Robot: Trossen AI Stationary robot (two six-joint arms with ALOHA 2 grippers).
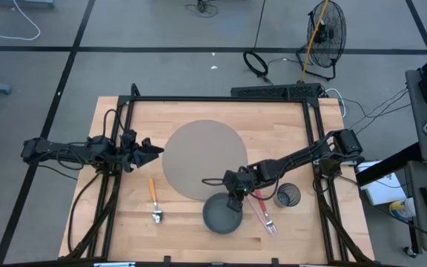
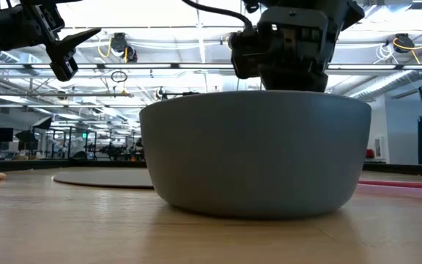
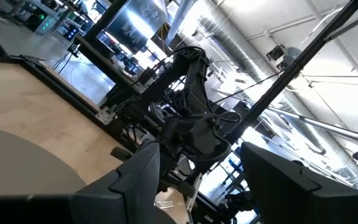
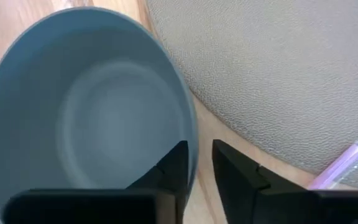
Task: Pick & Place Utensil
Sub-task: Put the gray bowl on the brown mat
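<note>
Pinching the bowl [image 4: 86,118] rim, right gripper [image 4: 197,163] narrowed, one finger inside the wall.
Risk: bowl could tip; utensils, orange spoon [image 1: 154,199] and pink fork [image 1: 262,213], lay untouched. Left gripper [image 1: 148,150] waited wide, empty.

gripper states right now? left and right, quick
Left hand: open, empty, held above the table's left side.
Right hand: fingers straddling the grey bowl rim, nearly shut on it.
</note>
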